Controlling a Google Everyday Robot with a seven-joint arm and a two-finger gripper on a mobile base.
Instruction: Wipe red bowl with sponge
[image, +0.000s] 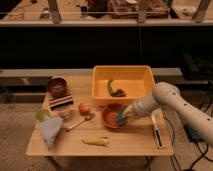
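One wooden bench (135, 141) is seen bearing everything. A yellow tub (131, 81) is set at its back. The red bowl (108, 116) is placed just before the tub's front wall, right of an orange (84, 108). The gripper (123, 115) is positioned at the bowl's right side, jaws closed on the teal sponge (121, 118), which is held above the bowl.

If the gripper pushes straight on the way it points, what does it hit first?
The gripper, over the red bowl with the sponge at its tip, points mostly down and slightly left: most likely the bowl's inner wall first, though depth is unclear.
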